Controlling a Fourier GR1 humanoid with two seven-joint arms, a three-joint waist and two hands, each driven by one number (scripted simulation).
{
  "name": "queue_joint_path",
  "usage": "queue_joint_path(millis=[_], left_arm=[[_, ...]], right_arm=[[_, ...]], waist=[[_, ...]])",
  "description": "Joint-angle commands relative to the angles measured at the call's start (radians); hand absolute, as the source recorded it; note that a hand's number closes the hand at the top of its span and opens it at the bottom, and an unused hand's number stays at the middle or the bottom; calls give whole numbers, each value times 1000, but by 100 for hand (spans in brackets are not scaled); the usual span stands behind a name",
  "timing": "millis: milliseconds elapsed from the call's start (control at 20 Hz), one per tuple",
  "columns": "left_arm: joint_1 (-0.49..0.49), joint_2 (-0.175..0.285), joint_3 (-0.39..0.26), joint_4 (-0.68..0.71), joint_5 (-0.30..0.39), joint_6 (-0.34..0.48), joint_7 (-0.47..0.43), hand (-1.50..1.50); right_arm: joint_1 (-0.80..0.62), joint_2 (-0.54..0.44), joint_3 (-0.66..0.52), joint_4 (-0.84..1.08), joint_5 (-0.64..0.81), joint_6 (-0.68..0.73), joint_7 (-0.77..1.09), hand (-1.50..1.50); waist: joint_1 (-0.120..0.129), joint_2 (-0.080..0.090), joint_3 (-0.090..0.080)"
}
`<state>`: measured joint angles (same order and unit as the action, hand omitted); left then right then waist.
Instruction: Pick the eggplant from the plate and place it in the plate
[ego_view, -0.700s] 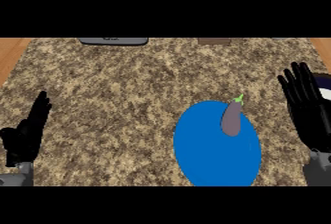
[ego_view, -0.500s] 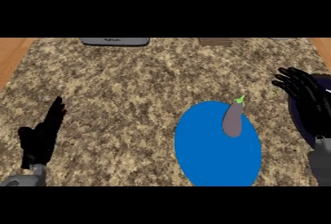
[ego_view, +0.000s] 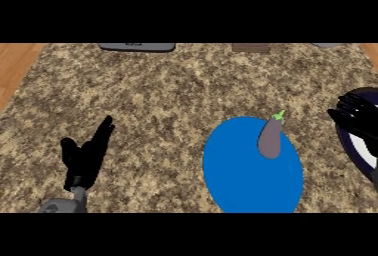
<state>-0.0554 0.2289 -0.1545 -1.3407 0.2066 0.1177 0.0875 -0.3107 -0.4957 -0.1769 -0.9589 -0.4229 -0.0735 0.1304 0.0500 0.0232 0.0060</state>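
Note:
A purple eggplant (ego_view: 271, 141) with a green stem lies on the upper right part of a blue plate (ego_view: 244, 180) at the counter's front right. A second plate (ego_view: 347, 150) with a dark rim and a white inside shows partly at the right edge. My right hand (ego_view: 356, 116) hovers over that plate's top, open, fingers pointing left, a short way right of the eggplant and not touching it. My left hand (ego_view: 87, 156) stands open at the lower left, fingers up, far from both plates.
The speckled stone counter (ego_view: 170, 95) fills the view. A grey object (ego_view: 137, 46) and a brown one (ego_view: 251, 48) sit at the back edge. A wooden surface (ego_view: 15, 65) borders the counter on the left.
The view has barely shifted, with the dark-rimmed plate still at the right. My right hand has tipped from upright to fingers pointing left. The left hand has moved inward.

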Motion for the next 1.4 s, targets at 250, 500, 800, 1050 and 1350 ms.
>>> queue_joint_path(millis=[250, 500, 800, 1050, 1350], left_arm=[[11, -56, -26, -16, -11, 19, 85, 0], [22, -39, -28, -58, 7, -7, 98, 0], [4, -42, 0, 4, 6, -11, 89, 0], [81, -65, -41, -69, -22, 0, 89, 0], [95, -68, -9, -94, -35, 3, 87, 0]], right_arm=[[-233, -104, -51, 457, 33, 264, -118, -150], [-239, -180, 106, 394, 112, 546, 22, -150], [-387, -182, 168, 434, 156, 708, 128, -150], [-460, -107, 211, 472, 221, 710, 172, -150], [-455, -38, 219, 421, 278, 645, 227, -150]], waist=[[-27, -15, -4], [-16, -16, -4], [-25, -17, -6], [-28, -20, -6], [-40, -23, -6]])
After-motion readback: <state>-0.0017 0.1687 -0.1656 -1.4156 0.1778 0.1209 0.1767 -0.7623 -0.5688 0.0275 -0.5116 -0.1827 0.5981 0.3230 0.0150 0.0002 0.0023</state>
